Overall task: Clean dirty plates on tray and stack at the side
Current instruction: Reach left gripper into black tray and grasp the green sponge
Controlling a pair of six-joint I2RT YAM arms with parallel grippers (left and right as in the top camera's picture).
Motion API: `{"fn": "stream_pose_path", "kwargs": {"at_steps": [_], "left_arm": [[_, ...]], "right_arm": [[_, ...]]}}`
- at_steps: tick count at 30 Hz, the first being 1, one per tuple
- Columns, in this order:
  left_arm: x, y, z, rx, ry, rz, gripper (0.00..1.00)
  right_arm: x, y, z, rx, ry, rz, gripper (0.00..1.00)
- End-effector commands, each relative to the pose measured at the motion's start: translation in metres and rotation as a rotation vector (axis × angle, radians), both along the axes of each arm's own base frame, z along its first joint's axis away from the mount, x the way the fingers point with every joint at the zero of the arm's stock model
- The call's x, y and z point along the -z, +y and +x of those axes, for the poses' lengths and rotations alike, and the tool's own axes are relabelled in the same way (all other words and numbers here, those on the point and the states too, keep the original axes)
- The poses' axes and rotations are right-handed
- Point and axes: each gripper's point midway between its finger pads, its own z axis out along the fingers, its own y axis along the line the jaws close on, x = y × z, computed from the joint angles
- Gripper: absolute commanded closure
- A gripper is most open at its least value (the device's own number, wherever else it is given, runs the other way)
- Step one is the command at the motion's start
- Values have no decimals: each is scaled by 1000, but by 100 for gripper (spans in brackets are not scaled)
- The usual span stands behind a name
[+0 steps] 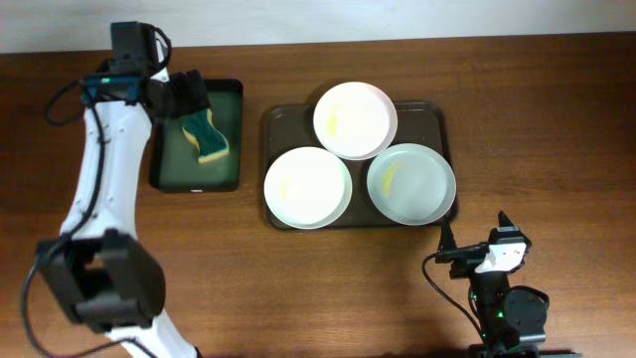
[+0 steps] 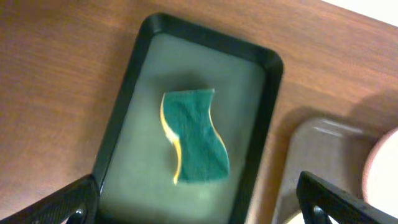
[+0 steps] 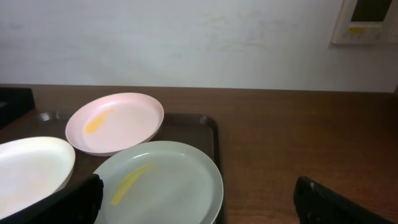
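Note:
Three pale plates with yellow smears sit on the dark tray (image 1: 281, 123): a back plate (image 1: 355, 120), a front left plate (image 1: 307, 187) and a front right plate (image 1: 411, 184). In the right wrist view the front right plate (image 3: 160, 183) lies nearest, the back plate (image 3: 115, 122) behind it, the front left plate (image 3: 31, 168) at left. My left gripper (image 1: 182, 97) is open and empty above a green and yellow sponge (image 1: 206, 137) in a black basin (image 1: 231, 92). The sponge (image 2: 194, 137) lies below the open left fingers (image 2: 202, 205). My right gripper (image 1: 475, 239) is open and empty, in front of the tray's right corner (image 3: 196, 202).
The basin (image 2: 130, 74) stands left of the tray on the brown wooden table (image 1: 537, 109). A white wall with a small panel (image 3: 368, 22) rises behind the table's far edge.

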Motion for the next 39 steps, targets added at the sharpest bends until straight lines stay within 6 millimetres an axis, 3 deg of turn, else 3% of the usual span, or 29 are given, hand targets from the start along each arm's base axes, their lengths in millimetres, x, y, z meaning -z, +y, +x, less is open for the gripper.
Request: {"fn": "stream_pose_path", "kwargs": {"at_steps": [1,5,9,13,16,18,22,27,31,32,36,37,38,39], "left_arm": [[46,4,19,-28,52,8,1],[92,5,30,-29,103,9,1],[121,6,37,-29,123,8,1],[130,1,43,-18,118,-10,5],[139,-8,42,5,135,-46,22],[154,-10,39,8,165,-46,27],[177,-10,35,-4,209,-52,27],[183,-2,34,-22,219,-15,29],[183,-1,34,-24,218,-11,94],[183,-1,34,-24,218,-11,100],[183,-2,32,-23,227,-13,100],[184,-3,29,-20,240,-19,79],[186,-6,24,-14,262,-35,2],[188,-10,18,-6,288,-54,1]], "right_arm": [[3,-4,0,21,2,-1,2],[3,-4,0,21,2,-1,2],[3,-4,0,21,2,-1,2],[3,-4,0,21,2,-1,2],[3,-4,0,21,3,-1,2],[3,-4,0,21,2,-1,2],[3,-4,0,21,2,-1,2],[3,-4,0,21,2,-1,2],[3,-4,0,21,2,-1,2],[3,-4,0,21,2,-1,2],[3,-4,0,21,3,-1,2],[3,-4,0,21,2,-1,1],[3,-4,0,21,2,-1,2],[3,-4,0,21,2,-1,2]]}}
